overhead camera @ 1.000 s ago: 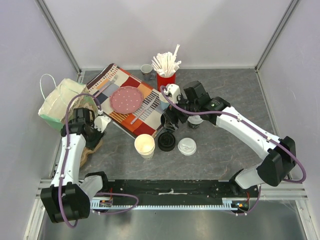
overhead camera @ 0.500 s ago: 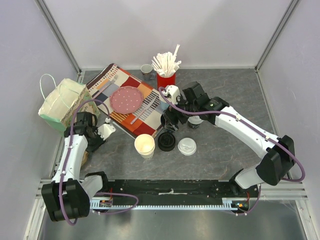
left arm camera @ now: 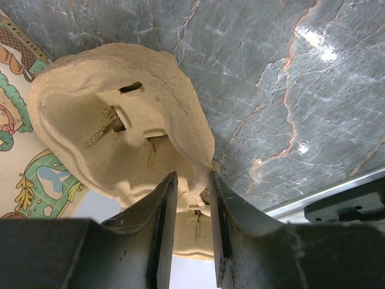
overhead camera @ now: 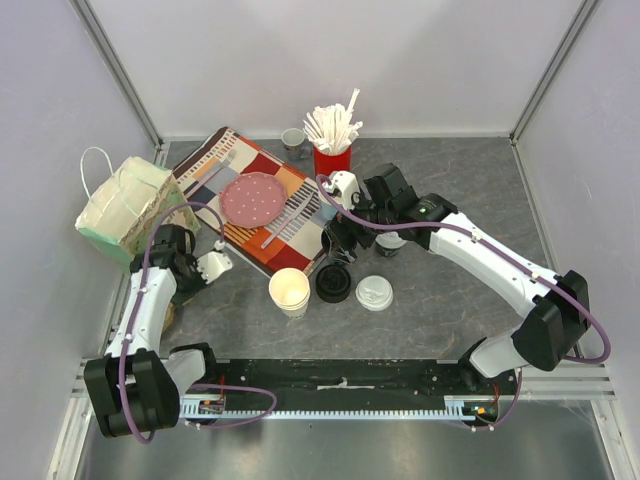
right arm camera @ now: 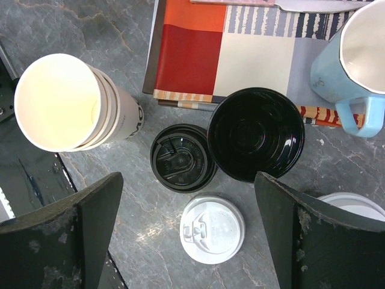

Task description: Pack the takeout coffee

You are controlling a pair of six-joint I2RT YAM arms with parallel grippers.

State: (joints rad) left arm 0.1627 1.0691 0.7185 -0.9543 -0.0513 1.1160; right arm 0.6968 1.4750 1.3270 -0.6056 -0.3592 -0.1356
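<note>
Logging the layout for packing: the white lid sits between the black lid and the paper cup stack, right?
Not quite. The black lid sits between the white lid and the paper cup stack, as the top external view shows.

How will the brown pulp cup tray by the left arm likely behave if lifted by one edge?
Probably light: the cup tray looks like thin moulded pulp. Likely fairly stiff yet crushable, as the left fingers straddle only its rim. Held off-centre, it may tilt or swing.
</note>
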